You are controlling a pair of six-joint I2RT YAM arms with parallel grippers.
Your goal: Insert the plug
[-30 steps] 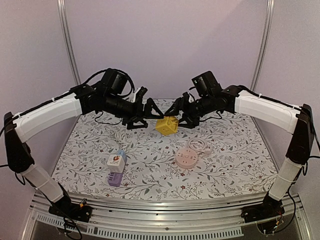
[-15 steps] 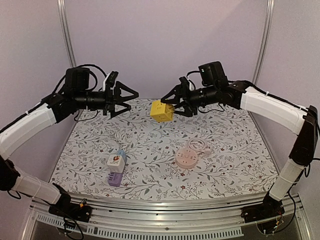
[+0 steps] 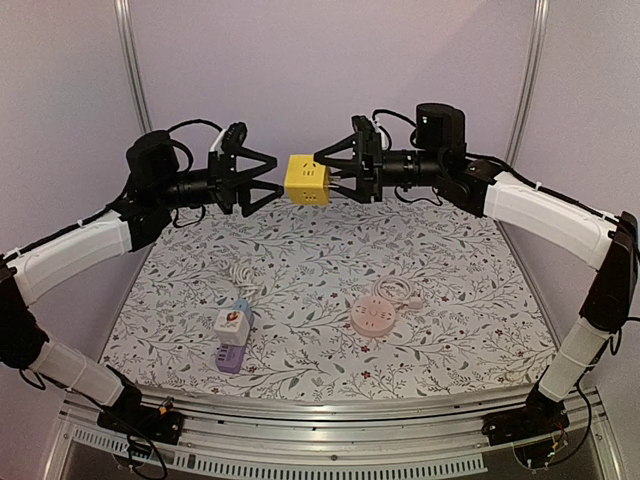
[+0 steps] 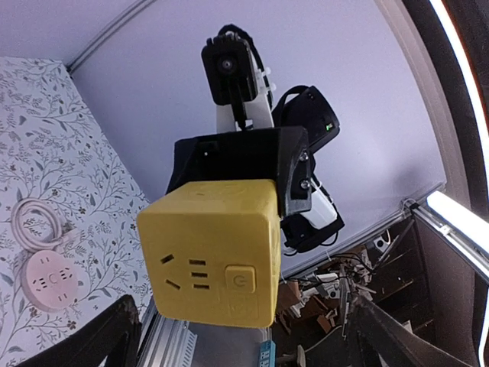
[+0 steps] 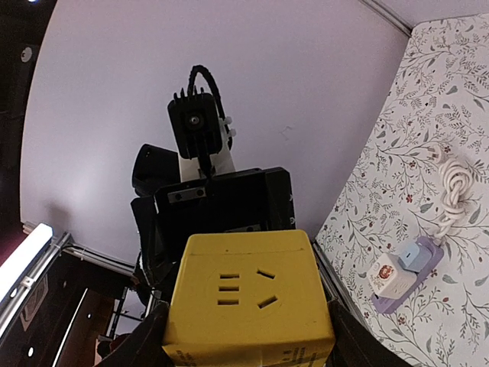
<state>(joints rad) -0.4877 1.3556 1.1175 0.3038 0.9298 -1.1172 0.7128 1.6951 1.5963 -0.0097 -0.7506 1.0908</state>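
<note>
Held aloft over the table (image 3: pixel 450 290), the yellow socket cube (image 3: pixel 305 180) sat clamped in the right gripper (image 3: pixel 330 176), one socket face turned toward the left gripper (image 3: pixel 272 182), open and empty just beside it.

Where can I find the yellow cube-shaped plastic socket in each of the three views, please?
Top external: the yellow cube-shaped plastic socket is at upper centre, in the air.
Left wrist: centre, lower half, large.
Right wrist: bottom centre.
Shared landmark: the floral table cover, at far left in left wrist and far right in right wrist.
</note>
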